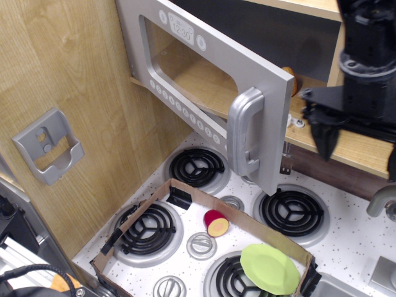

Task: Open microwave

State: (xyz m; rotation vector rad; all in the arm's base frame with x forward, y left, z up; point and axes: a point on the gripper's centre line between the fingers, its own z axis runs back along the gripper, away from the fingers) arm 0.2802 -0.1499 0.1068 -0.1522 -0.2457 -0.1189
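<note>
In the single camera view, the microwave (204, 80) sits on a wooden shelf above the toy stove, against the wood-grain wall at the left. Its grey-silver door stands swung outward toward the camera, leaving a dark gap into the cavity behind it. The door has a wide clear window, a clock panel (182, 29) reading 12:30 flanked by round white buttons along the top edge, and a second row of round white buttons (185, 111) along the bottom edge. A chunky vertical silver handle (245, 133) sits at the door's free edge. The black gripper (362, 141) hangs to the right of the door, clear of the handle — only one dark fingertip (324, 141) shows fully, the other cut off at the frame edge, and the fingers look spread wide with nothing between them. Below, a cardboard tray (185, 192) on the stovetop holds a green plate (270, 268) and a red-and-yellow toy piece (216, 223).
</note>
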